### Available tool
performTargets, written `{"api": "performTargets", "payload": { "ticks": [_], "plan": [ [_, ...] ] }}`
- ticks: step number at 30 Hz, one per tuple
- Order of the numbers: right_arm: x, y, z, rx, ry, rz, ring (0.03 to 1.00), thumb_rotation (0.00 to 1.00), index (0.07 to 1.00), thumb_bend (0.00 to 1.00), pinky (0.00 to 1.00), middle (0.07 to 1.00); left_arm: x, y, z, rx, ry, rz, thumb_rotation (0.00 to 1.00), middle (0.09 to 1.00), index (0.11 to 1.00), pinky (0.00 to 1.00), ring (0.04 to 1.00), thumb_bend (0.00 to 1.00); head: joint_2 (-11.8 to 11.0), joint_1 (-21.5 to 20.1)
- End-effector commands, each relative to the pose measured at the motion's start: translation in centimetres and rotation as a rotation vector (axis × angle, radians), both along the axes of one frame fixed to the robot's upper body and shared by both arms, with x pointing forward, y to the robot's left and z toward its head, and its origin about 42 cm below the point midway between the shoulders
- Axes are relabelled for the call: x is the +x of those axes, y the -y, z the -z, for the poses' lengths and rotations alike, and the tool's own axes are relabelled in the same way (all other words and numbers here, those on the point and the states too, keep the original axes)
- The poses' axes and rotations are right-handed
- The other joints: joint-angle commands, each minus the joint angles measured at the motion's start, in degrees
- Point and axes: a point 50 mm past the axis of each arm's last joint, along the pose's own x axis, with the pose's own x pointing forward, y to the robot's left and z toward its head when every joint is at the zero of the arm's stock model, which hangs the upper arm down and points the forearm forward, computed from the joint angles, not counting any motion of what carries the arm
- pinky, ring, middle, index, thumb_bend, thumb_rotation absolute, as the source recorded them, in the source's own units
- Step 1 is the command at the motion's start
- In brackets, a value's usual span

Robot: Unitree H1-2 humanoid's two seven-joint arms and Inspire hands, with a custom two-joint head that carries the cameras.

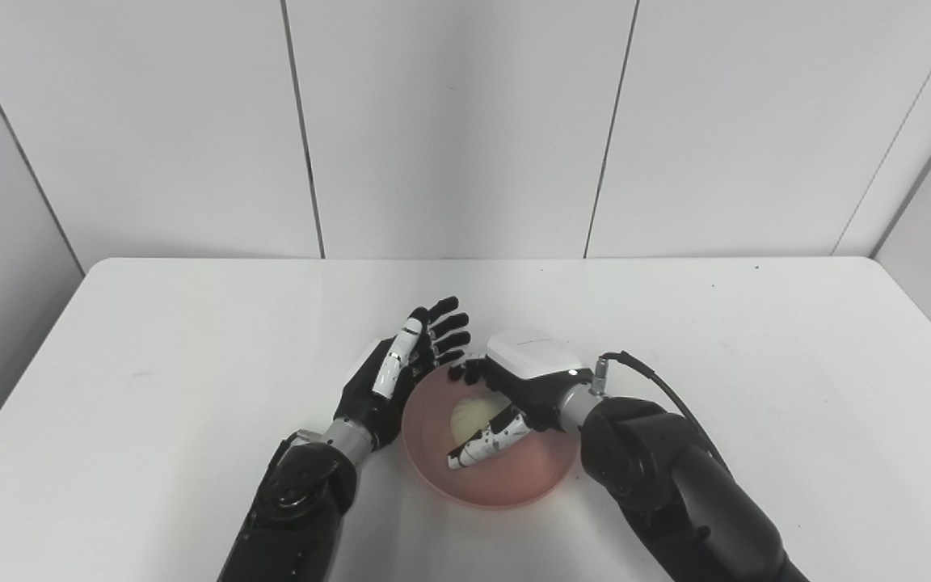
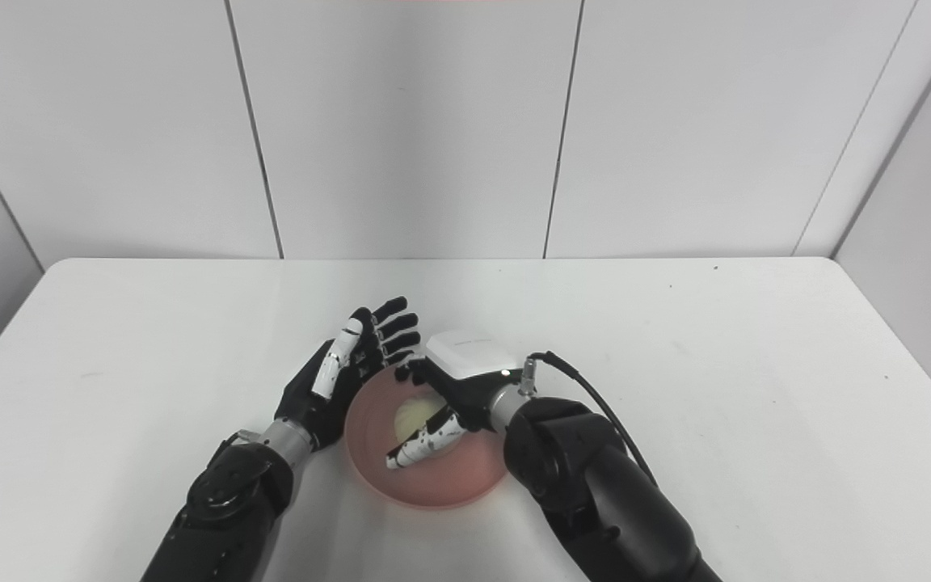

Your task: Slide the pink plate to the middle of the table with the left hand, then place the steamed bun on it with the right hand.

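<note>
Resting inside the pink plate (image 1: 506, 477), the steamed bun (image 1: 473, 416) apparently lies under the right hand (image 1: 514, 396) (fingers curled around it); left hand (image 1: 401, 372) spread, empty.

A white table (image 1: 191, 339) with rounded far corners and a few small dark specks stood before a wall of pale panels (image 1: 457, 121) divided by thin dark vertical seams.

Bun (image 1: 471, 418) in plate (image 1: 506, 489) mid-table (image 1: 756, 388), R hand (image 1: 506, 404) over it, L hand (image 1: 401, 372) just left
</note>
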Motion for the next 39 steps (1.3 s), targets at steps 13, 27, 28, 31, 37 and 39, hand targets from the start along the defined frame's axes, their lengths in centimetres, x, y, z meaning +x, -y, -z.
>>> {"api": "performTargets", "payload": {
  "ticks": [13,27,28,31,37,39],
  "plan": [
    [-2.0,-0.1,-5.8,0.017,0.133,0.007,0.753,0.84,0.865,0.89,0.61,0.82,-2.1,-1.0,5.1,0.055,-0.199,0.011,1.0,0.897,0.883,0.89,0.887,0.4,-0.8,-0.4],
    [-3.2,3.1,-9.2,0.168,0.303,0.043,0.716,0.8,0.829,0.89,0.55,0.787,-2.1,-2.4,5.1,0.058,-0.196,-0.038,1.0,0.931,0.943,0.94,0.919,0.4,-2.1,-1.8],
    [-3.2,3.5,-9.3,0.189,0.336,0.041,0.706,0.78,0.818,0.88,0.55,0.775,-2.2,-2.5,5.0,0.058,-0.194,-0.044,1.0,0.933,0.946,0.94,0.92,0.4,-2.1,-1.9],
    [-3.0,4.6,-9.2,0.251,0.422,0.05,0.681,0.75,0.789,0.87,0.56,0.74,-2.4,-2.8,4.7,0.064,-0.183,-0.062,1.0,0.943,0.958,0.95,0.933,0.39,-2.3,-2.3],
    [-2.2,6.6,-6.9,0.437,0.532,0.058,0.709,0.75,0.854,0.85,0.61,0.766,-3.0,-3.1,3.7,0.076,-0.132,-0.134,1.0,0.956,0.969,0.96,0.943,0.35,-2.8,-2.9],
    [-2.0,7.0,-5.4,0.508,0.525,0.067,0.713,0.83,0.926,0.84,0.59,0.803,-3.2,-3.2,3.4,0.061,-0.11,-0.166,1.0,0.961,0.969,0.97,0.947,0.34,-3.0,-3.0]
  ]
}}
